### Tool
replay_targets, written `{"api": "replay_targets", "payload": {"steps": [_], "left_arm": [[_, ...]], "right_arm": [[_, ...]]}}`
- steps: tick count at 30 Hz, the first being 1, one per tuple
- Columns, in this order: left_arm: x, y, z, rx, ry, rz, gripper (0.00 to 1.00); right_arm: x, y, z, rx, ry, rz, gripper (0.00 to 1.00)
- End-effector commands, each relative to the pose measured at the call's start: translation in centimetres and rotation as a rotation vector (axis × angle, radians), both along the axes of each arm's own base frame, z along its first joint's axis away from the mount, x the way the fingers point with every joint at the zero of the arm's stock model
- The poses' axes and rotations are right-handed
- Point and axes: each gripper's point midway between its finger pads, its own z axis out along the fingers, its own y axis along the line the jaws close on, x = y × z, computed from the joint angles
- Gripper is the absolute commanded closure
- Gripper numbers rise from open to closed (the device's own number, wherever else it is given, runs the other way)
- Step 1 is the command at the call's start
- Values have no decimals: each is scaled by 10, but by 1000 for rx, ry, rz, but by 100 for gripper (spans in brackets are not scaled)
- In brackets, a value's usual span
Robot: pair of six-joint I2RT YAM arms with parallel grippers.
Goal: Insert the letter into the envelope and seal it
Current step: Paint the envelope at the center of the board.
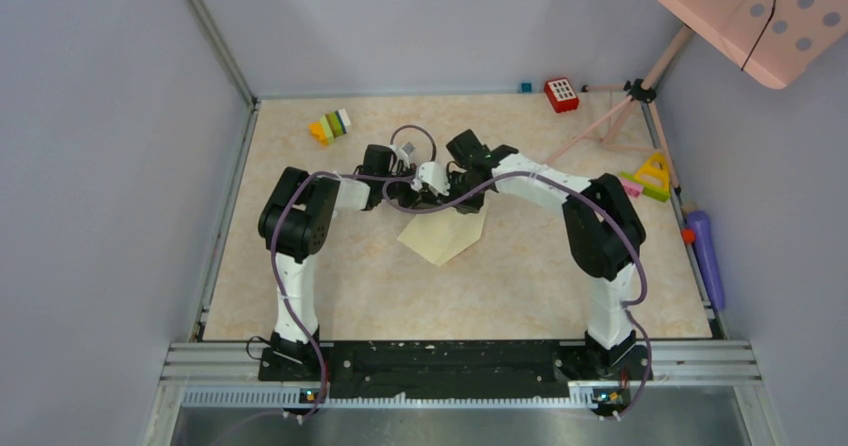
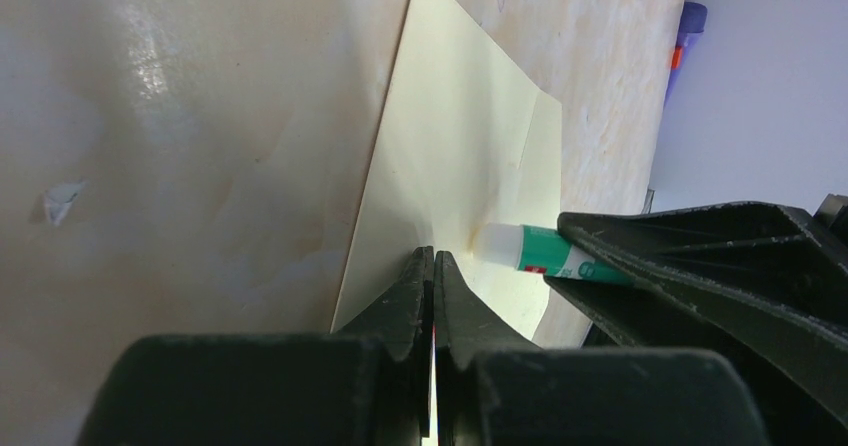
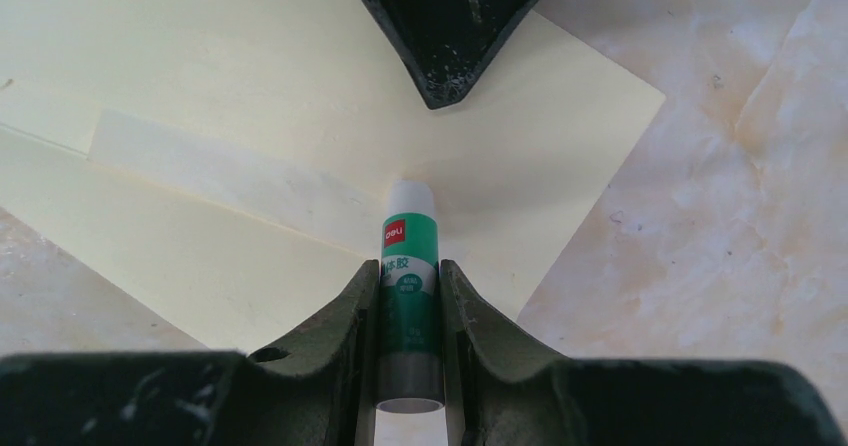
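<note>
Gluing step: the right hand (image 3: 410,266) clamps the glue stick (image 3: 410,228) tip-down on the envelope (image 3: 200,56), with the closed left hand (image 3: 440,86) pinning it at twelve o'clock; next calls for a steady swipe.

Your envelope (image 1: 445,234) is a plain pale yellow-cream. The glue stick (image 3: 410,296) has a green body, a white tip, a small red logo patch with white lettering and a grey base. The left gripper (image 2: 432,259) and the right gripper (image 3: 410,266) are both matte black, flecked with pale scuffs. The table (image 1: 380,286) is beige with peach marbled veining. Toward the far edge you see a red block (image 1: 561,94) with a grid of white dots, and toy bricks (image 1: 330,126) in orange, yellow, green and white. The board (image 1: 760,11) at the upper right is pink with blue-grey dots.
</note>
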Motion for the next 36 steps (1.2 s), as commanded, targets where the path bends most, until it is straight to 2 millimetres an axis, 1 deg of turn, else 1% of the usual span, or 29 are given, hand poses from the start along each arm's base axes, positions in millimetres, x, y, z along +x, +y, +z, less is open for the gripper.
{"api": "replay_targets", "payload": {"steps": [1,5,8,9,11,12,13,15,17,22,24,27,29,32,36], "left_arm": [[-9,16,-36,131,42,42,100],[-9,16,-36,132,44,42,100],[-9,16,-36,131,45,46,100],[-9,17,-36,131,47,46,100],[-9,16,-36,127,51,46,100],[-9,16,-36,125,53,45,100],[-10,15,-36,122,54,42,100],[-9,15,-36,120,55,43,100],[-10,15,-36,120,54,43,100],[-9,14,-35,120,51,43,100],[-10,15,-35,119,52,42,100],[-10,15,-36,121,52,42,100],[-10,15,-36,122,51,43,100],[-10,15,-36,121,51,42,100],[-10,15,-35,121,49,43,100]], "right_arm": [[26,-4,24,27,-94,-56,100],[37,0,33,54,-132,-92,100],[49,-4,38,35,-169,-156,100],[48,-4,41,35,-156,-165,100],[35,1,48,63,-99,-131,100],[25,4,57,81,-93,-89,100],[17,5,61,79,-110,-38,100],[8,4,65,24,-198,53,100],[0,4,64,-39,-251,147,100],[-17,22,55,-131,-223,280,100],[-24,31,47,-171,-225,335,100],[-28,34,36,-248,-221,386,100],[-28,34,26,-299,-221,407,100],[-29,38,21,-334,-215,430,100],[-28,37,14,-377,-217,447,100]]}}
